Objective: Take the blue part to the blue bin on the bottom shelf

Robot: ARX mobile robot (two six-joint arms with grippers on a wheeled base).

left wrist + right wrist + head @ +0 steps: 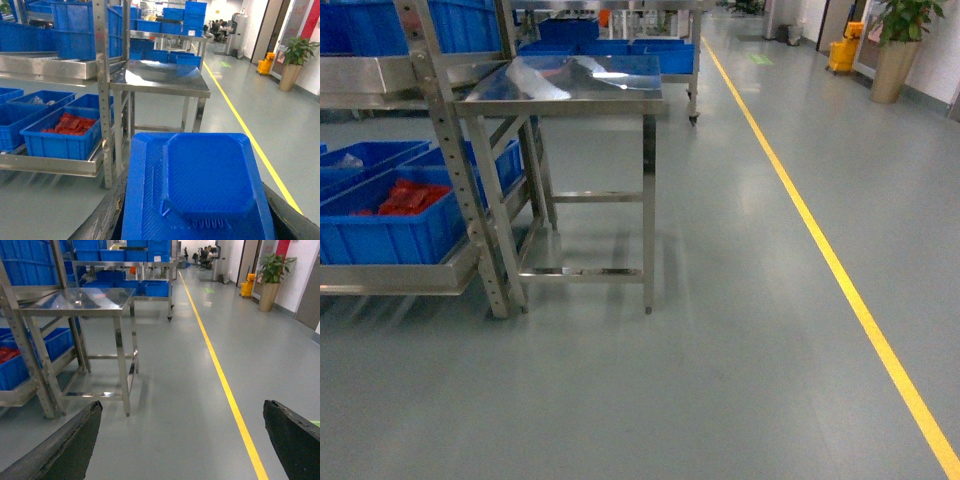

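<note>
The blue part, a smooth boxy shape with rounded corners, fills the lower left wrist view, and my left gripper is shut on it, one black finger on each side. To the left stands the bottom shelf with its steel front rail. It carries several blue bins; the nearest blue bin holds red parts. My right gripper is open over bare floor with nothing between its fingers. Neither gripper shows in the head view.
A small steel table stands right beside the rack's upright post. A yellow floor line runs down the aisle on the right. Further racks with blue bins, a potted plant and a yellow mop bucket are far back.
</note>
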